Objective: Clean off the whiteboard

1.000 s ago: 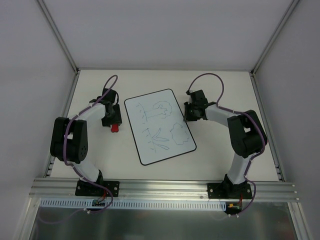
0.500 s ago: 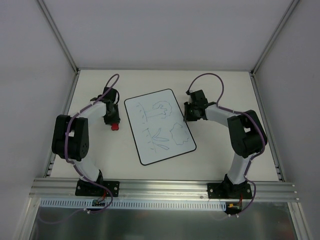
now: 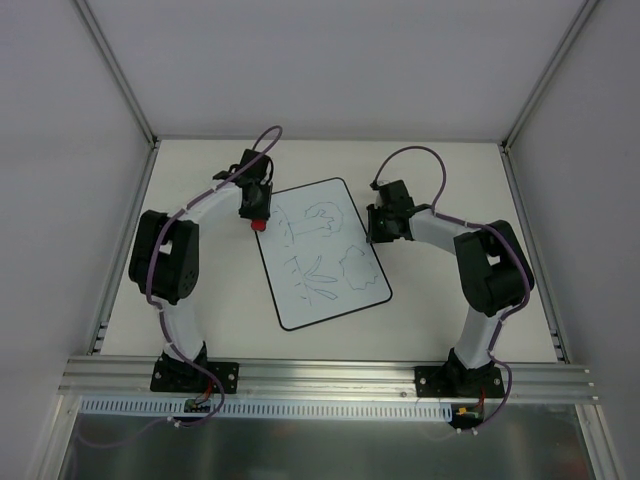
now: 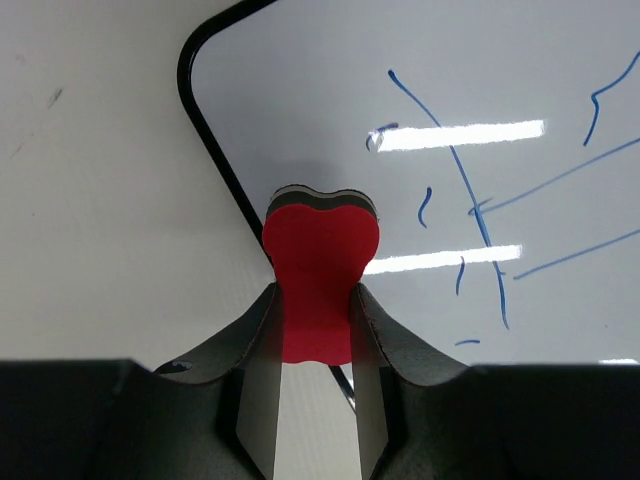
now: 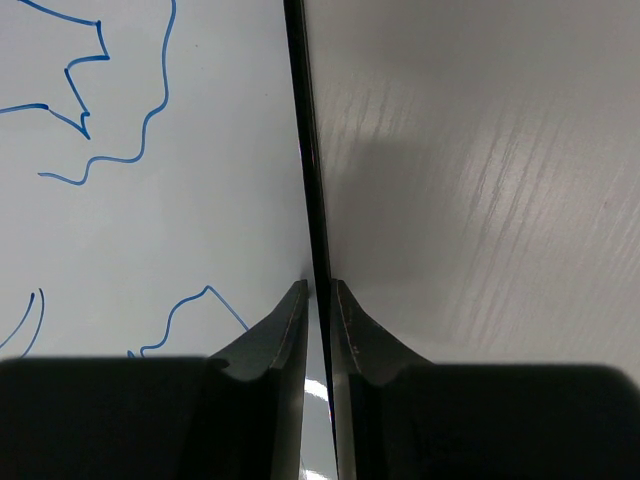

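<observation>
White desk (image 3: 450,170) under the whiteboard (image 3: 322,252): left jaws pinch red eraser (image 4: 320,265) at far-left corner, right jaws clamp its right edge; we'd press flat, sweep w/ overlapping strokes.

Pale walls (image 3: 330,60) — cream tabletop (image 3: 420,320)

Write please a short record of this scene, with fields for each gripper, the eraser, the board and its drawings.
left gripper: shut on the red eraser
right gripper: shut on the right edge of the whiteboard
red eraser: at the whiteboard's far left corner; contact cannot be told
whiteboard: flat on the table, turned askew
drawings: blue line doodles over most of the board
</observation>
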{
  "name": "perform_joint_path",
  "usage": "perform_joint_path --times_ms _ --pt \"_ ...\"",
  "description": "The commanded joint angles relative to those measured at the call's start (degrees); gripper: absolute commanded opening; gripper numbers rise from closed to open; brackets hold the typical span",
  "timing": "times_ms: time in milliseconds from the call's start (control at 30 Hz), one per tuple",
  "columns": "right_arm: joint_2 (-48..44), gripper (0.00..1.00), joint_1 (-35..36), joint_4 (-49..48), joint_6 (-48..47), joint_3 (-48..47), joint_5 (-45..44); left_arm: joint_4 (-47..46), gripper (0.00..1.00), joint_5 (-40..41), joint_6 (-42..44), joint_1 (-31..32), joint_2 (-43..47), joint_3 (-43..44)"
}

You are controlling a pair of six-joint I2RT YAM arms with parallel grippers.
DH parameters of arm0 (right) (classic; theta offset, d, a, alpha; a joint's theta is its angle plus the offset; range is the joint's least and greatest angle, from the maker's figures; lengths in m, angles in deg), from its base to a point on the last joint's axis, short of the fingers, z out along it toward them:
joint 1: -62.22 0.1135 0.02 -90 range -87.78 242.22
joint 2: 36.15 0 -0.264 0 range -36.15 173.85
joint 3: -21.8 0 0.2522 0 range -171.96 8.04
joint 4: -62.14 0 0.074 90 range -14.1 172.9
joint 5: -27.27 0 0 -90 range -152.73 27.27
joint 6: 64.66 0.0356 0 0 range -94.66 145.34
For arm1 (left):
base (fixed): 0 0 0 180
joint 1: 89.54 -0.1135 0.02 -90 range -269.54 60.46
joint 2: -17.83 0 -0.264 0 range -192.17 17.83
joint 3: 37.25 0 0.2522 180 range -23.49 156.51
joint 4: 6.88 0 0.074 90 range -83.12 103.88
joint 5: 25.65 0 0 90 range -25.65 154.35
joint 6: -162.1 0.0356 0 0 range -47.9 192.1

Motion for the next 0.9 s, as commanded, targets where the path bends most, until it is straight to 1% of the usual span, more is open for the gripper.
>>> perform_joint_path --times_ms 0,200,467,533,667,733,767,867 --pt "2.41 0.16 1.55 7.08 -0.25 2.25 -0.91 0.43 0.00 -0.15 4.02 -0.53 -4.34 5.18" --pt "2.77 0.16 1.64 7.08 -0.34 1.81 -1.44 0.43 0.00 -1.21 7.28 -0.53 -9.96 12.73" --pt "2.50 0.16 1.99 7.25 -0.60 1.90 -1.96 1.92 0.00 -3.06 12.38 -0.53 -16.30 19.16" --pt "2.50 0.16 2.16 7.34 -0.69 1.72 -2.14 2.80 0.02 -3.40 12.99 -0.53 -18.23 21.44" --pt "2.33 0.16 2.34 7.60 -0.87 1.63 -2.49 6.13 0.03 -5.42 13.61 -0.44 -22.01 26.36" --pt "2.24 0.16 2.34 7.69 -1.04 1.63 -2.93 9.21 0.03 -5.87 13.61 -0.44 -24.47 29.69" --pt "2.15 0.16 2.34 7.78 -1.22 1.63 -3.10 10.44 0.03 -7.43 13.70 -0.27 -25.35 30.76" --pt "2.15 0.16 2.34 7.96 -1.22 1.37 -3.28 14.66 0.03 -7.36 14.22 1.05 -27.82 33.66"
